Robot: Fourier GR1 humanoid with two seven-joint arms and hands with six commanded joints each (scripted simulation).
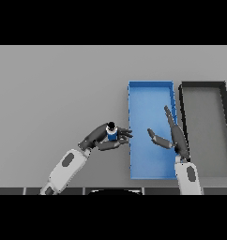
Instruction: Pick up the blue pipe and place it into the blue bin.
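The blue pipe (112, 132) is a short upright cylinder with a dark top, held just left of the blue bin (151, 91). My left hand (102, 137) has its fingers and thumb curled round the pipe. Its fingertips reach the bin's left wall. My right hand (175, 135) hovers over the right half of the bin, fingers straight and thumb spread toward the left, holding nothing.
A dark grey bin (203, 85) stands right beside the blue bin, on its right. The grey table (54, 93) stretches to the left and behind.
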